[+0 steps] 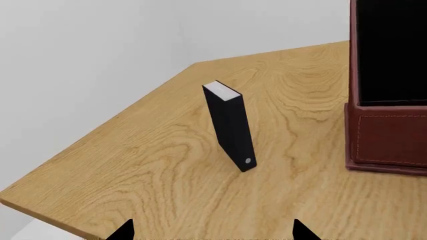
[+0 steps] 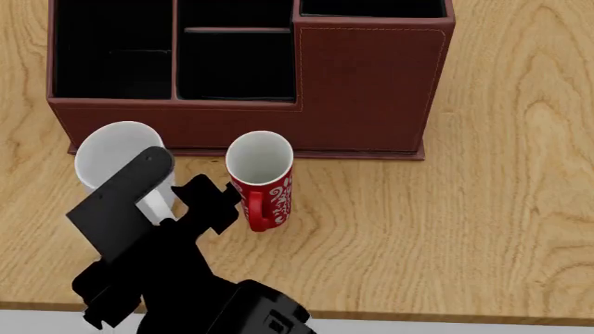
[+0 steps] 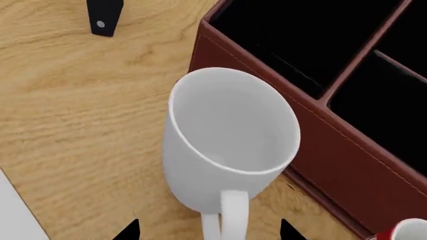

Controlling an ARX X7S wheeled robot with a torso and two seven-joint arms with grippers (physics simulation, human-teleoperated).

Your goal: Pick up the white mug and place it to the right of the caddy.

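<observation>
The white mug [image 2: 110, 156] stands upright on the table against the front left of the caddy [image 2: 366, 90], its handle pointing toward me. My right gripper [image 2: 174, 193] is open, with one finger on each side of the handle and not closed on it. In the right wrist view the white mug [image 3: 227, 135] fills the middle next to the caddy [image 3: 347, 165], and the handle runs down between the tips of the right gripper [image 3: 208, 231]. My left gripper [image 1: 213, 232] is open and empty over bare table, looking at the caddy's end [image 1: 387, 140].
A red mug [image 2: 261, 177] with white swirls stands just right of the white mug, close to my right gripper; its rim shows in the right wrist view [image 3: 407, 231]. A small black box [image 1: 230, 125] stands upright left of the caddy, also in the right wrist view [image 3: 105, 15]. The table's front edge [image 2: 418, 316] is close.
</observation>
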